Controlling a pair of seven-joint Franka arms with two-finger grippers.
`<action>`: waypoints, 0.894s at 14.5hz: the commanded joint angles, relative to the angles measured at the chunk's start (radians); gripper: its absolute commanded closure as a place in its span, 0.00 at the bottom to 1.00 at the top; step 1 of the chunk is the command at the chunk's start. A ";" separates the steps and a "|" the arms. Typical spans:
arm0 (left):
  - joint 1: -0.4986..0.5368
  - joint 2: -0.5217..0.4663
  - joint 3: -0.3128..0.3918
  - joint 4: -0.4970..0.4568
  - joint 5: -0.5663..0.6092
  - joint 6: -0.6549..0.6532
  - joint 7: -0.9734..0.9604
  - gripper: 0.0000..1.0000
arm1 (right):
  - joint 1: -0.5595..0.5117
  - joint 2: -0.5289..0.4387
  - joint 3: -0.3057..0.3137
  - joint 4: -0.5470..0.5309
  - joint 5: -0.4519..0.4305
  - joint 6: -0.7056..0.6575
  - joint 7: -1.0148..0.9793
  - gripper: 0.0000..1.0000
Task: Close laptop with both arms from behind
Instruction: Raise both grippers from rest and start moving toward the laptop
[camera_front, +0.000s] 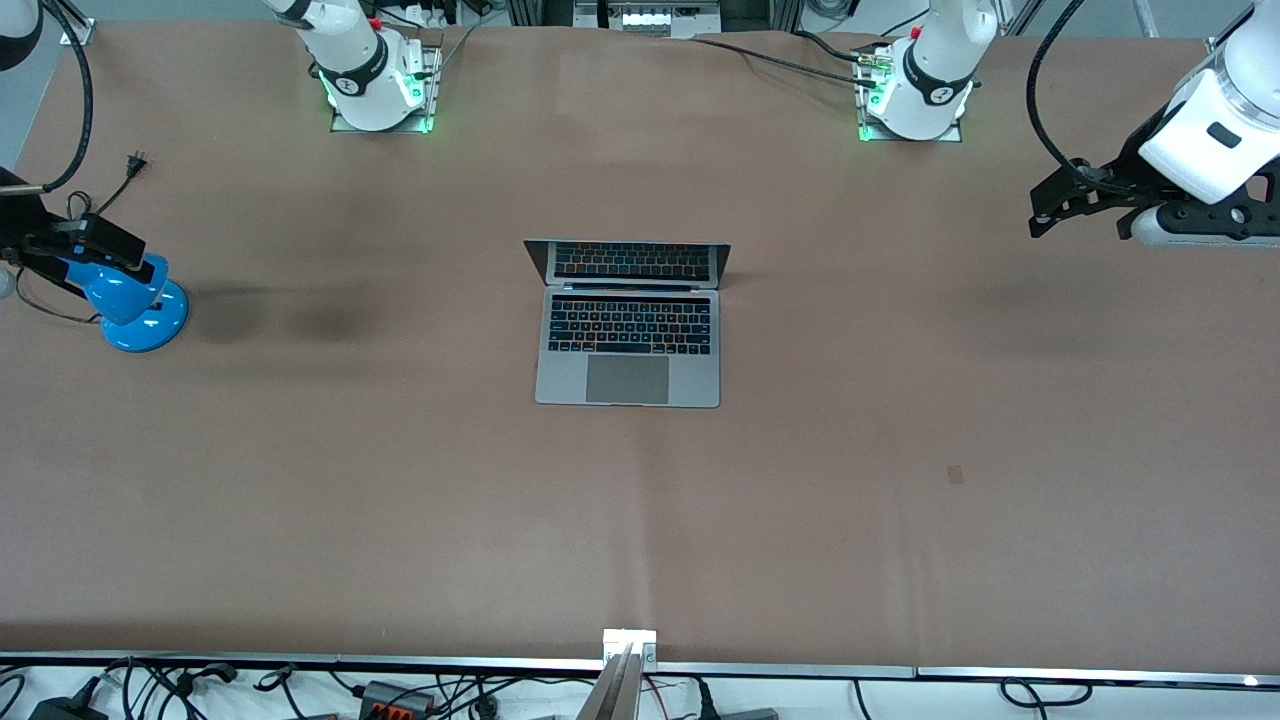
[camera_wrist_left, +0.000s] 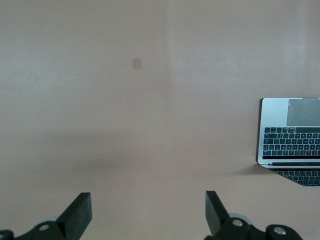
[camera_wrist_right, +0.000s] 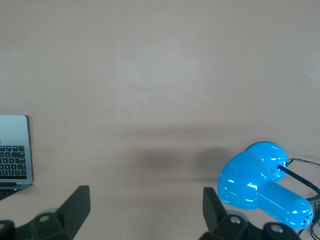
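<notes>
A wide brown bench (camera_front: 900, 560) fills the front view, with two white robot arms based along its robots' edge. The right arm (camera_front: 355, 60) rises from its base and loops out past the bench's end, and the left arm (camera_front: 1215, 120) does the same at its own end.

A slim silver-grey laptop (camera_front: 628, 345) lies open near the middle of the bench, well apart from both arms. Its base rests flat, with the black keyboard (camera_front: 630, 325) toward the hinge and the grey trackpad (camera_front: 627, 379) toward the front camera. The dark screen (camera_front: 630, 262) stands up from the hinge and faces the front camera, so the lid's back faces the robots' bases. The hinge line runs from one arm's end of the bench toward the other's, and the base looks slightly longer along that line than from hinge to front edge.

A blue desk lamp (camera_front: 135, 300) sits on the bench at the right arm's end, its round base on the surface and its black cord (camera_front: 115, 185) trailing toward the robots' edge.

The left gripper (camera_wrist_left: 147, 215) hangs over bare bench at the left arm's end, its jaws wide apart and holding nothing; the laptop's corner shows at the edge of the left wrist view. The right gripper (camera_wrist_right: 145, 212) hangs over the bench beside the lamp, its jaws likewise spread and empty.

A small darker patch (camera_front: 955, 474) marks the bench surface, nearer the front camera than the laptop and toward the left arm's end.
</notes>
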 joint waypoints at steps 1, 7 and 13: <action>-0.002 0.003 -0.001 0.016 0.019 -0.018 -0.007 0.00 | -0.005 -0.055 0.006 -0.065 -0.008 0.009 -0.002 0.00; -0.002 0.003 -0.007 0.018 0.019 -0.014 -0.007 0.00 | -0.004 -0.052 0.006 -0.066 -0.008 0.000 0.006 0.00; 0.000 0.018 0.001 0.016 0.019 -0.097 -0.005 0.00 | -0.002 -0.036 0.008 -0.066 -0.008 0.006 0.011 0.12</action>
